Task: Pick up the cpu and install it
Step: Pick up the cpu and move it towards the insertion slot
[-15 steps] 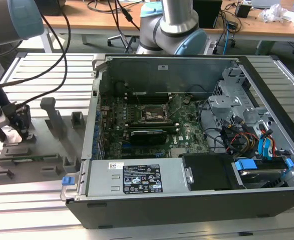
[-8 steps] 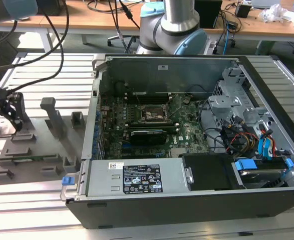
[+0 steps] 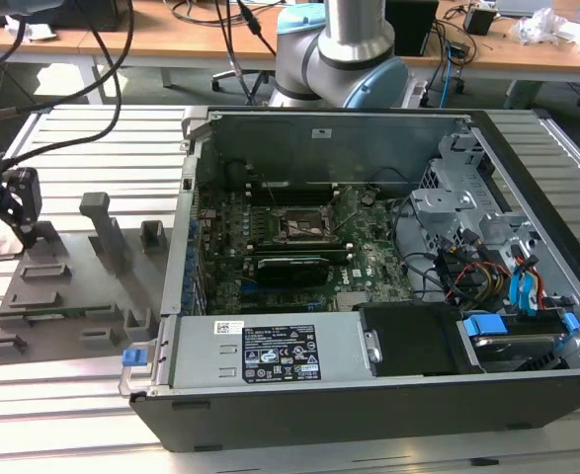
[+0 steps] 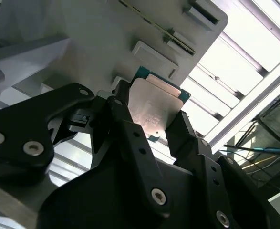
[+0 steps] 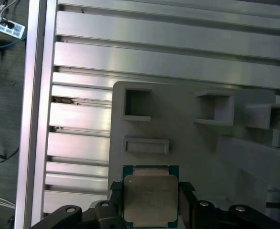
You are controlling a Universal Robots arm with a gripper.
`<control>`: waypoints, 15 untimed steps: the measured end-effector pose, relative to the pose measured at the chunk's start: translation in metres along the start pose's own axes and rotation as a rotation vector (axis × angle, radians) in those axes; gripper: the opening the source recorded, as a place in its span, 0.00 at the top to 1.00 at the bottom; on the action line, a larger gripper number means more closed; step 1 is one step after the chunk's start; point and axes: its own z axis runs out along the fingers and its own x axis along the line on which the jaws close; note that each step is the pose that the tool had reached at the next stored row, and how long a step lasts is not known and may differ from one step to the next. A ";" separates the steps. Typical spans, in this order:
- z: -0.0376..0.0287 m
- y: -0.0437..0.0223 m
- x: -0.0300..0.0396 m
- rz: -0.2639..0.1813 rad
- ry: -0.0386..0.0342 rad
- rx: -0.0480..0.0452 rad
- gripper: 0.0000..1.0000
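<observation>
The cpu (image 4: pixel 156 107), a thin square chip with a pale silver top and green edging, sits between the two black fingers of my gripper (image 4: pixel 153 112), which is shut on its opposite edges. In the first wrist view the cpu (image 5: pixel 150 195) hangs just over the grey fixture plate (image 5: pixel 187 129), with the gripper (image 5: pixel 150 190) clamped on its sides. In the exterior view the gripper (image 3: pixel 15 202) is at the far left, above the fixture plate (image 3: pixel 72 296). The open socket frame (image 3: pixel 304 225) lies on the motherboard (image 3: pixel 270 267) inside the computer case, well off to the exterior view's right of the gripper.
The open computer case (image 3: pixel 369 395) has tall walls, a power supply (image 3: pixel 270 351) at the front and drive bays with cables (image 3: pixel 497 267) on the exterior view's right. Grey upright posts (image 3: pixel 102 227) rise from the fixture plate. The table is slotted aluminium (image 5: pixel 168 57).
</observation>
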 end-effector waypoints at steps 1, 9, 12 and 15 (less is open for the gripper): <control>-0.0026 -0.0001 -0.0001 0.000 -0.0001 -0.0001 0.45; -0.0254 -0.0011 -0.0006 0.000 -0.0001 -0.0001 0.45; -0.0332 -0.0015 -0.0008 0.000 0.0000 0.0000 0.45; -0.0410 -0.0019 -0.0010 0.000 0.0000 0.0000 0.45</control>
